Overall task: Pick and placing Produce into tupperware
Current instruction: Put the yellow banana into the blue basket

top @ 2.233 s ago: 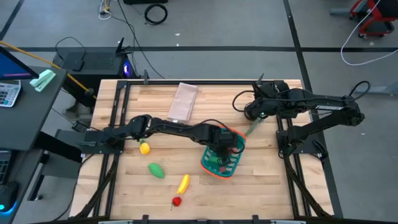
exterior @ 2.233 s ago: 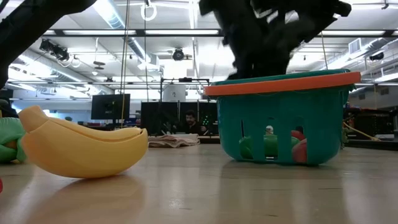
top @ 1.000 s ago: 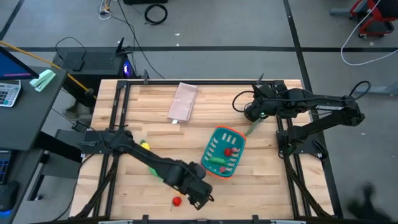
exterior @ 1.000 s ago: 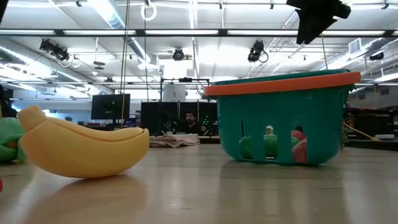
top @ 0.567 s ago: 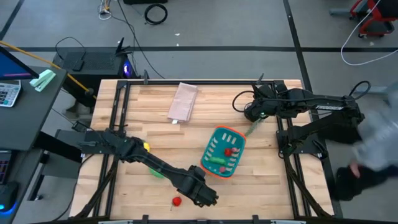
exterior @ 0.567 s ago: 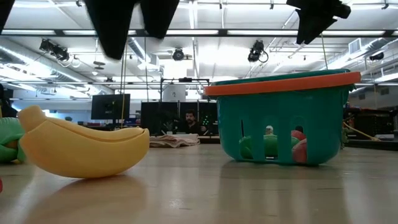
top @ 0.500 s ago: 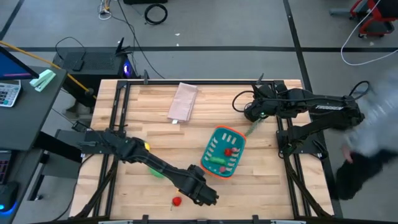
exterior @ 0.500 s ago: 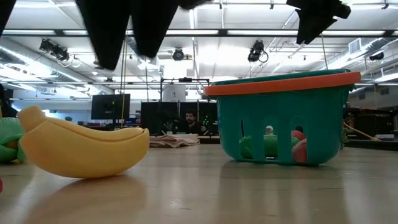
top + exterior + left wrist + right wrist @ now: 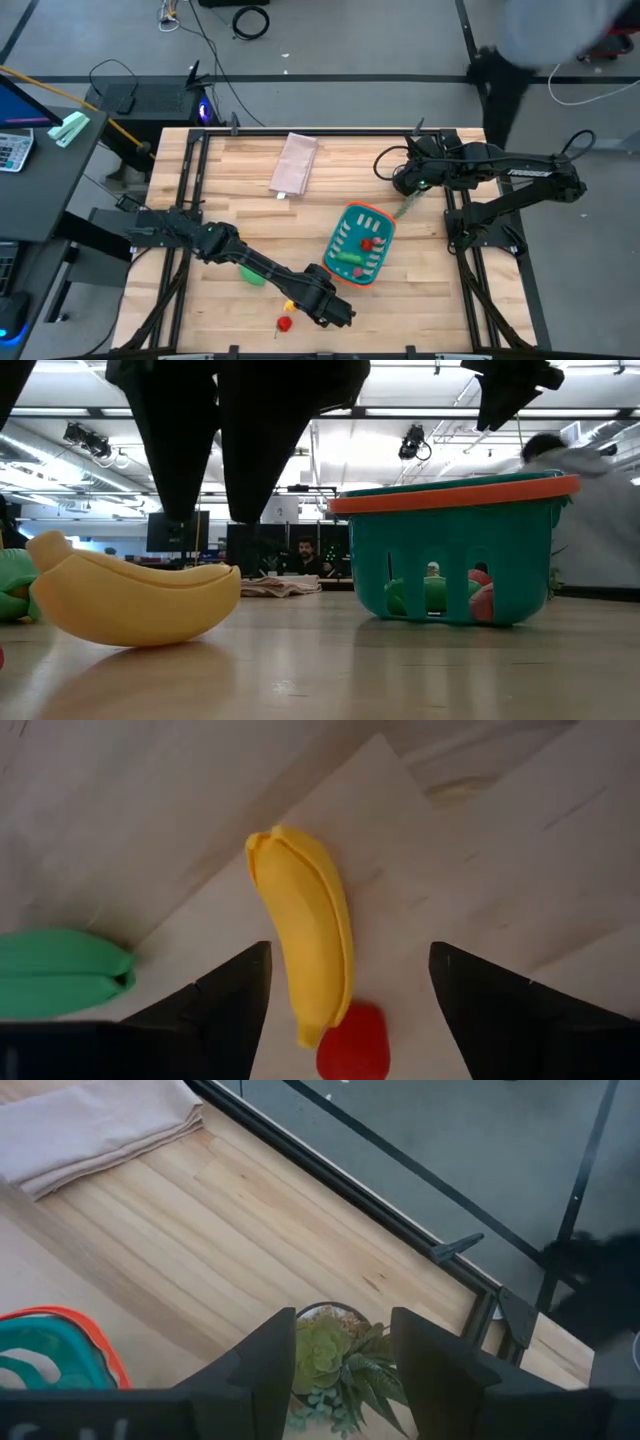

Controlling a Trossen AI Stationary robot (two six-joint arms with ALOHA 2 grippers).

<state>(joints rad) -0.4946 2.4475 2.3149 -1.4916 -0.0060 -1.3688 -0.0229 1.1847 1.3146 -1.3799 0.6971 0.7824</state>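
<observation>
A yellow banana (image 9: 305, 955) lies on its side on the table near the front edge, with a red piece (image 9: 352, 1040) by one end and a green pod (image 9: 60, 975) a little way off. My left gripper (image 9: 345, 1010) hangs open above the banana (image 9: 130, 600), one finger on each side, touching nothing. The teal tupperware basket (image 9: 358, 245) with an orange rim stands mid-table, with a red ball (image 9: 368, 243) and a green pod (image 9: 350, 258) inside. My right gripper (image 9: 340, 1370) waits open at the far right, above a potted plant (image 9: 335, 1365).
A folded beige cloth (image 9: 296, 163) lies at the far side of the table. The potted plant (image 9: 408, 207) stands just right of the basket. A person moves past beyond the table's far right corner (image 9: 520, 40).
My left gripper has moved across from the basket to above the banana; in the low view its two fingers have shifted left and now hang just above the fruit. The banana and basket have kept still. A person has walked along the table's right side toward the far end.
</observation>
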